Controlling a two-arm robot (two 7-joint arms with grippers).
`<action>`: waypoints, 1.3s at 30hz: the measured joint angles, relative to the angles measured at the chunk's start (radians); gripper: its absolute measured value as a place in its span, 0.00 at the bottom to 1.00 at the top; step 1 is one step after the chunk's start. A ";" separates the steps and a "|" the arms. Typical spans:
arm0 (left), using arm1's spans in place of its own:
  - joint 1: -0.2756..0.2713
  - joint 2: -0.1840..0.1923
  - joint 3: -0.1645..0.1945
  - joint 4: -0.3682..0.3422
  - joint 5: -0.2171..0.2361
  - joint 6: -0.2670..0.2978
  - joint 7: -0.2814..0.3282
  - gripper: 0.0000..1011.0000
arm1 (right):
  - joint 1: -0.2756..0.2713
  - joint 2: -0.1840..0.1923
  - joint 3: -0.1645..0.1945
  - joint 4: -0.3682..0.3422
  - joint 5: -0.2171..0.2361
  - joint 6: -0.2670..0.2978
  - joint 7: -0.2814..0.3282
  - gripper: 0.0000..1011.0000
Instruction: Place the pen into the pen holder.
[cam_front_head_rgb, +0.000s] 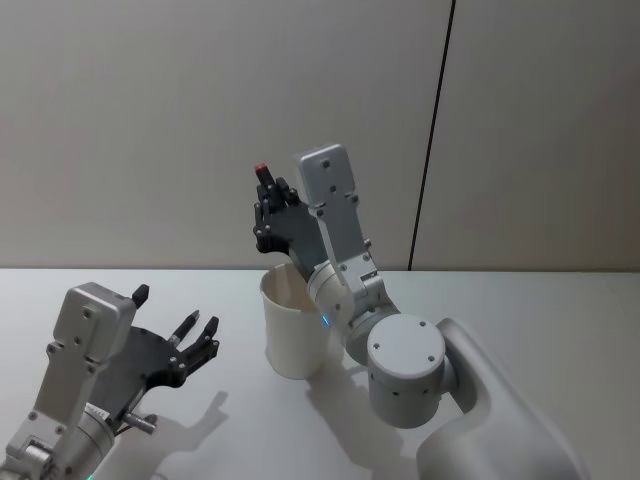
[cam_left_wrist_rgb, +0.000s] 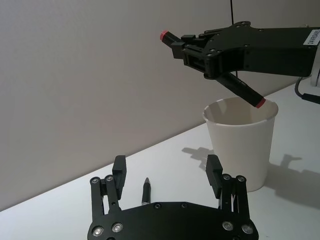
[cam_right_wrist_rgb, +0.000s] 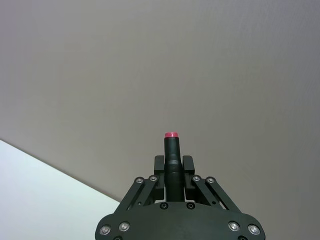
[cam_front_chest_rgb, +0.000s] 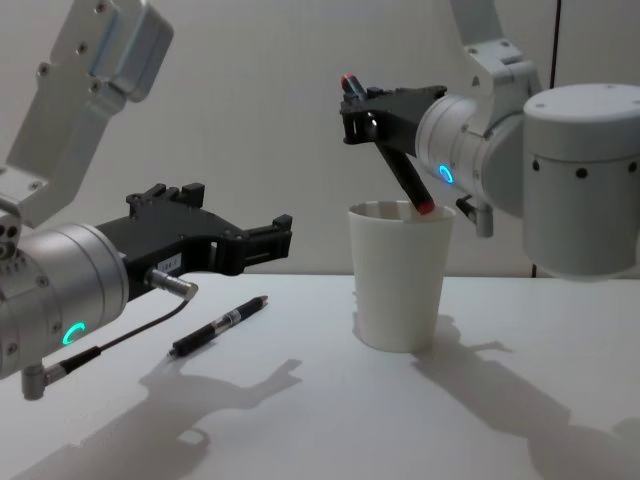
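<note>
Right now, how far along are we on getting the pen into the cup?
Done: the right gripper has its fingers shut on a red-tipped pen and holds it tilted above the pen holder. In hand: the insertion, with the pen's lower tip just at the rim. Left: push it down and release it. A second pen lies untouched on the table beneath the open left gripper.
</note>
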 joint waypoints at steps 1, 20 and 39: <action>0.000 0.000 0.000 0.000 0.000 0.000 0.000 0.99 | 0.000 0.000 0.000 0.000 0.000 0.000 0.000 0.21; 0.000 0.000 0.000 0.000 0.000 0.000 0.000 0.99 | -0.006 0.001 0.003 0.000 -0.004 0.004 0.004 0.79; 0.000 0.000 0.000 0.000 0.000 0.000 0.000 0.99 | -0.045 0.083 0.076 -0.186 0.055 0.122 0.102 0.99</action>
